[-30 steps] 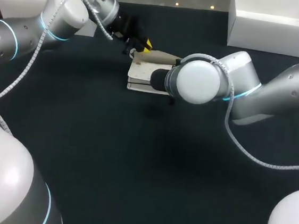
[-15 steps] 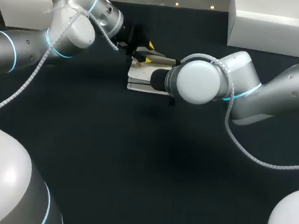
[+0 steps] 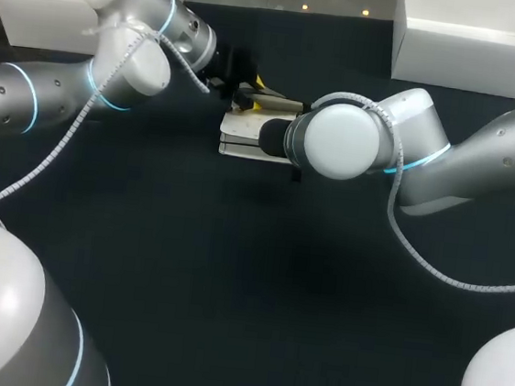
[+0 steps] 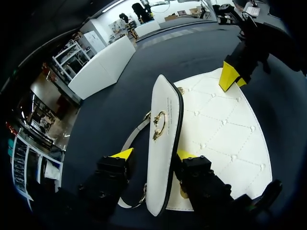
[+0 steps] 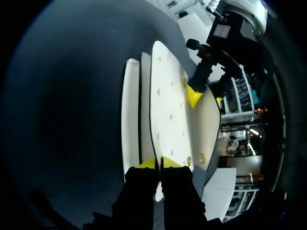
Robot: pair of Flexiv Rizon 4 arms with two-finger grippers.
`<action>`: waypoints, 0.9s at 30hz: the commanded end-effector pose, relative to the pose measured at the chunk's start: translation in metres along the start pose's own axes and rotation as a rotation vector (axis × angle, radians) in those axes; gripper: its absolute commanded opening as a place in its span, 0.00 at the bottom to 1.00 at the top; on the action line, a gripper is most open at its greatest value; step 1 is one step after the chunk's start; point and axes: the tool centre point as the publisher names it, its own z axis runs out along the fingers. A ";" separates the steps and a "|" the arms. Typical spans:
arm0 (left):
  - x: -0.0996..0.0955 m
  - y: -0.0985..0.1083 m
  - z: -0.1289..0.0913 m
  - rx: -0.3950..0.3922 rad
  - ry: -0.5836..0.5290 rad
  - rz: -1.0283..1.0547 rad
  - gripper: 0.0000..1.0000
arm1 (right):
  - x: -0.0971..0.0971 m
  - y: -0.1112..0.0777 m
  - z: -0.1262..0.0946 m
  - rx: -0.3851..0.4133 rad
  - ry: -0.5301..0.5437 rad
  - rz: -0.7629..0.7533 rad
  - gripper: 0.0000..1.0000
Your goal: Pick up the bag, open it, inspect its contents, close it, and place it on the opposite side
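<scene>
1. Fingers (image 4: pixel 122 154) of the left gripper (image 4: pixel 153 155) stand apart astride the raised flap (image 4: pixel 163 143) of the bag (image 4: pixel 220 139).
2. Right gripper (image 5: pixel 158 163) pinches the bag's edge from three o'clock.
3. Bag lies at twelve o'clock on the table (image 3: pixel 229 291).

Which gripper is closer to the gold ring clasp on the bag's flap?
Left. The left gripper straddles the raised flap, with the gold ring clasp just ahead of it. The right gripper pinches the bag at its opposite edge, farther from the clasp.
</scene>
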 end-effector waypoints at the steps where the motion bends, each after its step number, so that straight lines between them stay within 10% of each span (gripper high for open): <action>1: -0.004 0.002 0.008 0.017 0.010 -0.006 0.47 | 0.002 -0.001 0.001 -0.004 -0.006 0.001 0.00; 10: -0.005 0.003 0.011 0.020 0.025 -0.017 0.38 | 0.002 -0.001 0.001 -0.004 -0.006 0.001 0.00; 14: -0.005 0.004 0.012 0.026 0.038 -0.024 0.00 | 0.002 -0.001 0.001 -0.004 -0.006 0.001 0.00; 27: -0.011 -0.005 0.003 0.047 0.056 -0.017 0.00 | 0.001 0.001 -0.001 0.006 0.001 -0.011 0.04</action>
